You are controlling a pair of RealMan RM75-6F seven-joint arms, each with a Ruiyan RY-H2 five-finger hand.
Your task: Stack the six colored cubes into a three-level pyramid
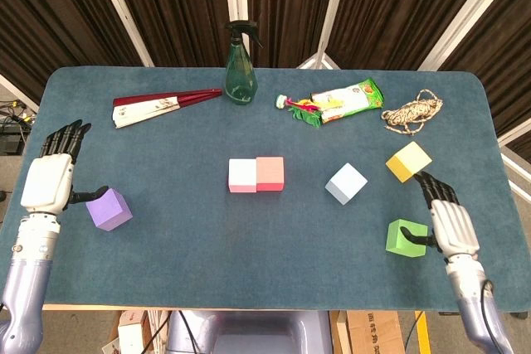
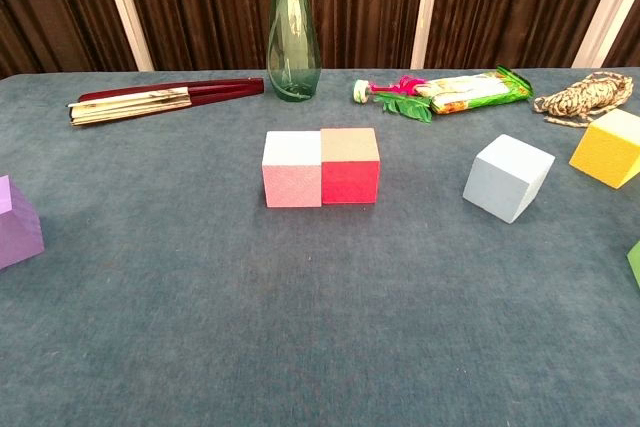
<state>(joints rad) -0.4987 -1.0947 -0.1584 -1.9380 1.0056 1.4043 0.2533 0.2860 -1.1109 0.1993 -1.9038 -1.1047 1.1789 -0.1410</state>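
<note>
Nearest the front edge of the worktop (image 1: 249, 263), the right hand (image 1: 449, 223) is at the right side, fingers extended and spread, thumb in the air above the green cube (image 1: 405, 236); it grips nothing. At the left edge, the left hand (image 1: 51, 176) is likewise spread and holds nothing, its thumb reaching to the left side of the purple cube (image 1: 109, 209). Neither hand appears in the chest view. Further in, at the worktop centre, the pink cube (image 1: 242, 176) and the red cube (image 1: 270, 174) stand side by side with faces touching, pink on the left. The light blue cube (image 1: 346, 183) sits to their right, rotated and apart from them. The yellow cube (image 1: 408, 161) lies beyond it toward the right edge. No cube is stacked on another. Along the far edge, from left to right: a folded fan (image 1: 164, 105), a green spray bottle (image 1: 240, 67) standing upright, a snack packet (image 1: 344, 100) with a small flower-like item beside it, and a coil of rope (image 1: 412, 111).
</note>
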